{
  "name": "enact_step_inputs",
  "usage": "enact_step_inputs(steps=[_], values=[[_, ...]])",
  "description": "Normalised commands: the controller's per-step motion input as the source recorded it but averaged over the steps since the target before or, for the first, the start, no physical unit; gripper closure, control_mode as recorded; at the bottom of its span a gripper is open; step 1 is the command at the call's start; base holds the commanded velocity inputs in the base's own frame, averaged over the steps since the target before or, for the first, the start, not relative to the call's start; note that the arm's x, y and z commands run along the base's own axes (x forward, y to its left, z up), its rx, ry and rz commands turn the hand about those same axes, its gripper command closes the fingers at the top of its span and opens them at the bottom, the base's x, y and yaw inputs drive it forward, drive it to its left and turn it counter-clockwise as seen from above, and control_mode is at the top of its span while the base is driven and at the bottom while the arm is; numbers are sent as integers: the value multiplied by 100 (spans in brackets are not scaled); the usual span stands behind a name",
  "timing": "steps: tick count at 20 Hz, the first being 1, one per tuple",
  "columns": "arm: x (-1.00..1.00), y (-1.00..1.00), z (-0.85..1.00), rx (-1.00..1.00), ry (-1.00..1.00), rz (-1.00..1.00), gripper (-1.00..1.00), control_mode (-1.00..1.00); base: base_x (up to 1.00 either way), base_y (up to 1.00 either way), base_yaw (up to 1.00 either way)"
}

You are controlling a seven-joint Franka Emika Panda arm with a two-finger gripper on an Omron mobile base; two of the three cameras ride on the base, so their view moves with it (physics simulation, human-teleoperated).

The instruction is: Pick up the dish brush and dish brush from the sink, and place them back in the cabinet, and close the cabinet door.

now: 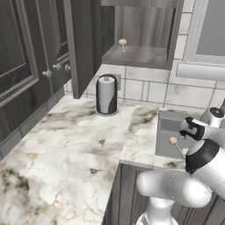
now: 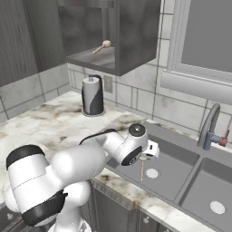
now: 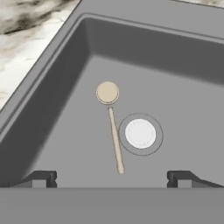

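Note:
One tan dish brush (image 3: 114, 135) lies flat on the floor of the dark grey sink (image 3: 65, 87), its round head away from me and its handle just beside the white drain (image 3: 140, 134). The same brush (image 1: 175, 144) (image 2: 142, 169) sits below my hand in both base views. My gripper (image 3: 111, 179) (image 1: 190, 130) (image 2: 147, 155) hangs open above the brush, nothing between its fingers. The other dish brush (image 1: 122, 43) (image 2: 102, 46) rests on the shelf of the open cabinet (image 1: 136, 57) (image 2: 97, 59). The cabinet door (image 1: 83, 44) stands swung open to the left.
A paper towel roll in a dark holder (image 1: 107, 94) (image 2: 93, 95) stands on the marble counter (image 1: 66, 149) under the cabinet. A grey faucet (image 2: 208, 127) rises behind the sink, and a second basin (image 2: 213, 190) lies to its right. A window sill (image 1: 200, 70) juts out above.

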Motion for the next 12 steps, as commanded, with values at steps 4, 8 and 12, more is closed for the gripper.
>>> enact_step_inputs(steps=[4, 8, 12], values=[[14, 0, -20, 0, 0, 0, -100, -100, 0, 0, 0], [21, 0, -18, 0, 0, 0, -100, -100, 0, 0, 0], [28, 0, -12, 0, 0, 0, -100, -100, 0, 0, 0]])
